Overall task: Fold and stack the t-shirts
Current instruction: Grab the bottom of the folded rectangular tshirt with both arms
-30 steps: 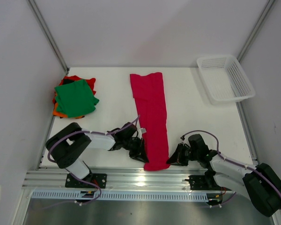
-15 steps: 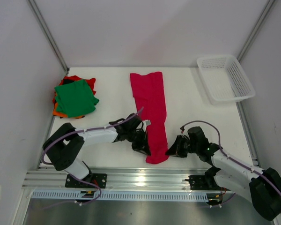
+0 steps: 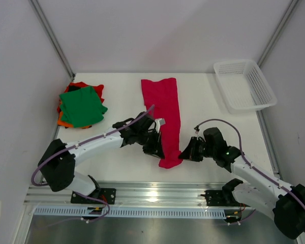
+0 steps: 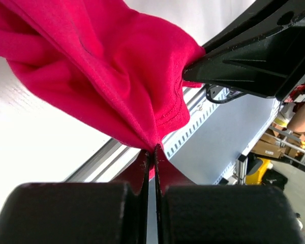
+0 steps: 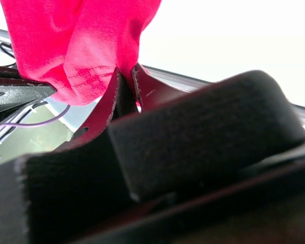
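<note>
A crimson-red t-shirt (image 3: pixel 163 108) lies as a long narrow strip down the middle of the white table (image 3: pixel 122 96). Its near end is lifted off the table between both grippers. My left gripper (image 3: pixel 157 151) is shut on the near left corner, and the cloth (image 4: pixel 107 76) bunches right above its closed tips. My right gripper (image 3: pixel 182 155) is shut on the near right corner, where the cloth (image 5: pixel 86 46) hangs from its fingers. A stack of folded t-shirts (image 3: pixel 81 105), green on top with orange and red below, sits at the back left.
A white plastic mesh basket (image 3: pixel 243 85) stands at the back right corner. White walls close in the table at the back and both sides. A metal rail (image 3: pixel 152 194) runs along the near edge by the arm bases.
Both grippers have carried the shirt's near end away from the front edge toward the back. The left gripper closed on its corner. The visible strip is shorter.
</note>
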You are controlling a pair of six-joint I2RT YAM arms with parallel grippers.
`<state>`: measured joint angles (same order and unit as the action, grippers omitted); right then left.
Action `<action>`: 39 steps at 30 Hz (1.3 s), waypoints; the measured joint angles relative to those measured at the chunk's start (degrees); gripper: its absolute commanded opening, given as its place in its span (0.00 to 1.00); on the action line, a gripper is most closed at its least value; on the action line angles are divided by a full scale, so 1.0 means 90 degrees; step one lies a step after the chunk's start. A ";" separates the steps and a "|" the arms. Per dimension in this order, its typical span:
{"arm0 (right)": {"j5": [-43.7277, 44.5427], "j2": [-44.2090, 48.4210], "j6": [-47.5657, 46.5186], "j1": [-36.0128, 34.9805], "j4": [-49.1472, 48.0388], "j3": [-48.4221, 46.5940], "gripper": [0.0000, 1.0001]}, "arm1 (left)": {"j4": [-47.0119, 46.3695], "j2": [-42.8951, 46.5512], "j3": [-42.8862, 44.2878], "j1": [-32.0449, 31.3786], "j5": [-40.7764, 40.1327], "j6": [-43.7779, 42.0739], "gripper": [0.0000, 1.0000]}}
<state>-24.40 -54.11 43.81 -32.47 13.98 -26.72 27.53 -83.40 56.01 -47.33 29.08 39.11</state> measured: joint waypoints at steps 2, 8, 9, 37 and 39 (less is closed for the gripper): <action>0.0007 0.0070 -0.0044 -0.0002 0.0143 -0.0146 0.00 | 0.0170 0.0085 0.0129 0.0000 -0.0070 -0.0029 0.01; 0.0131 0.0563 -0.0107 0.0000 0.0712 -0.0376 0.00 | 0.0695 0.0452 0.0350 0.0002 -0.0335 -0.0092 0.01; 0.0165 0.0670 -0.0112 0.0000 0.0840 -0.0410 0.00 | 0.0782 0.0510 0.0352 0.0005 -0.0384 -0.0112 0.00; 0.0328 0.0019 -0.0452 0.0102 0.1219 -0.0865 0.00 | 0.1197 0.0393 0.0544 0.0333 -0.0682 -0.0231 0.01; 0.0355 -0.0265 -0.0573 0.0158 0.1188 -0.1105 0.00 | 0.1243 0.0265 0.0712 0.0432 -0.0673 -0.0265 0.01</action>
<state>-21.21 -56.49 38.65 -31.05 24.67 -36.67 38.72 -81.01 62.41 -43.44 23.03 36.73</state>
